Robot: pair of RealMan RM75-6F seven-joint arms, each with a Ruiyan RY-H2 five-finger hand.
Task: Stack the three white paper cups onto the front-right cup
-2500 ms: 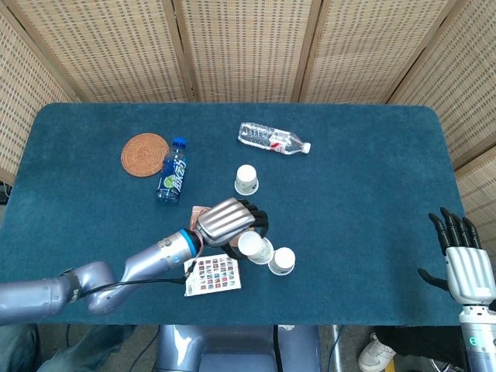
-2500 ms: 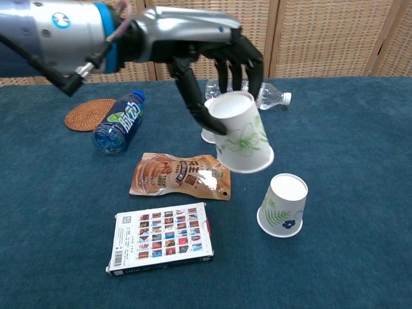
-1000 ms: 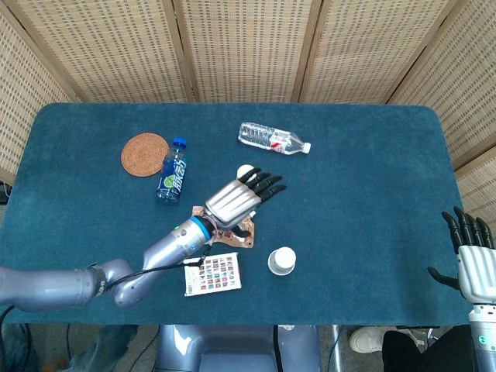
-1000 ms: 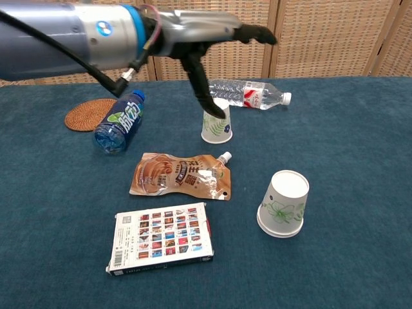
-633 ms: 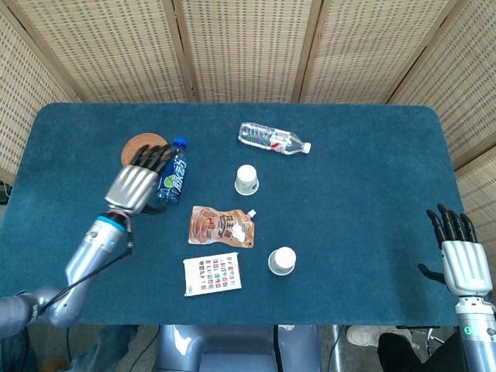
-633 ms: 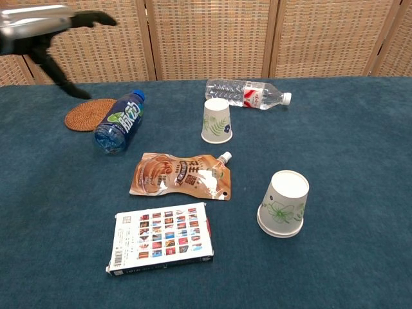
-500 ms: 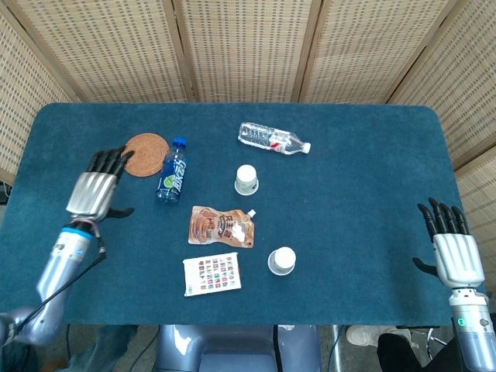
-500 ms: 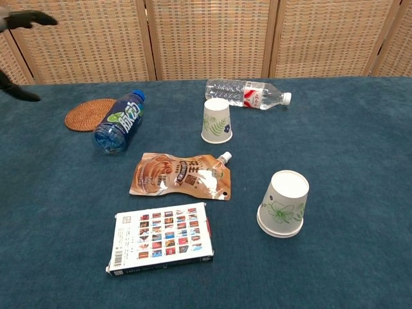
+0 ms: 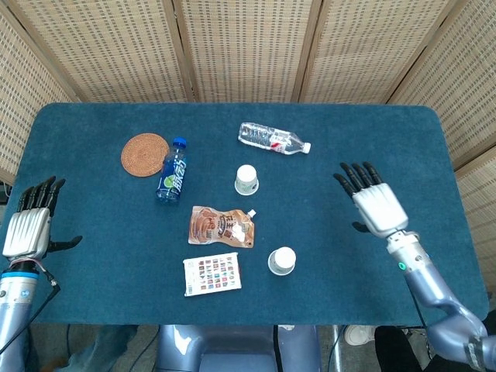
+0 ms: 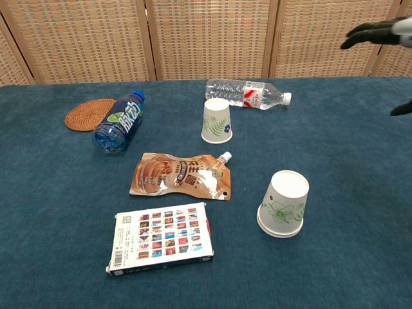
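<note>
Woven rattan screens (image 9: pixel 248 50) closed off the top of the frame behind a table covered in dark teal cloth (image 9: pixel 372 139). From my station I saw the front-right cup stack (image 9: pixel 282 260) standing upside down at the lower centre of the head view, two rims showing at its base in the chest view (image 10: pixel 282 204), so one cup already sat over another. The remaining white paper cup (image 9: pixel 246 179), also inverted and printed with green leaves, stood well apart from it toward the middle of the frame, just below a clear water bottle (image 9: pixel 273 139) lying on its side. Between the two cup positions lay a brown spouted pouch (image 9: pixel 221 226), flat, and below it, near the bottom edge of the table, a box printed with small coloured squares (image 9: pixel 212 273). A blue-capped drink bottle (image 9: pixel 172 180) lay on its side in the upper left, just beside a round woven coaster (image 9: pixel 145 154). My left hand (image 9: pixel 28 225) hung at the far left edge of the frame, fingers spread and holding nothing, well away from every cup. My right hand (image 9: pixel 373 202) was over the right part of the table, fingers fanned apart and empty, well apart from the stack; the chest view caught only its dark fingertips (image 10: pixel 367 33) at the upper right corner.
</note>
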